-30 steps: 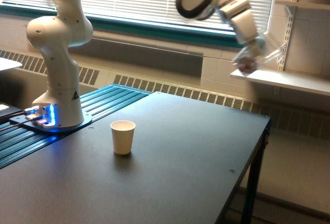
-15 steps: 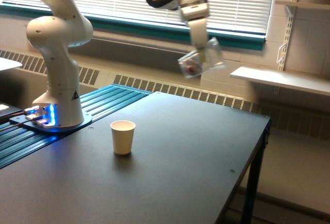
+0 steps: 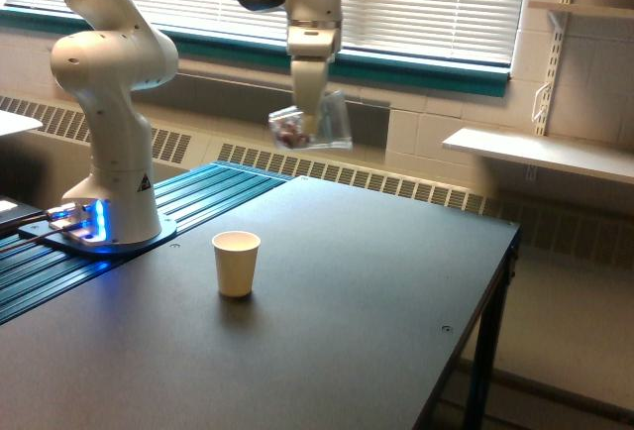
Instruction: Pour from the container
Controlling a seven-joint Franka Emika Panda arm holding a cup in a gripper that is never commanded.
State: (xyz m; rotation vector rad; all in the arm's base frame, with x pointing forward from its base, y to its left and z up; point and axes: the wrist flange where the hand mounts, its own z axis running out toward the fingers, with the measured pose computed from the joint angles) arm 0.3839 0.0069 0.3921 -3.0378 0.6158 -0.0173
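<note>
The paper cup stands upright on the dark table, its open mouth facing up, and everything else is best placed against it. The clear plastic bag hangs in the air well above the paper cup and off toward the exterior view's right, so it is not yet over the paper cup's mouth. It is held at the end of the robot arm, where the gripper pinches it; the fingers themselves are too blurred against the plastic to show how far they are closed, but the bag hangs from them with nothing else supporting it, so I judge the jaws pressed onto its wall. The plastic bag lies tilted, its long axis leaning rather than upright, and the reddish-pink pieces sit gathered at the end nearer the paper cup. Which end is the rim I cannot tell for sure.

The coming move seems to turn on this offset: the plastic bag has to travel toward the exterior view's left and downward, until its lip is directly above the paper cup's mouth. Tipping further from here would likely drop the pieces onto the table beside the paper cup, not into it.
</note>
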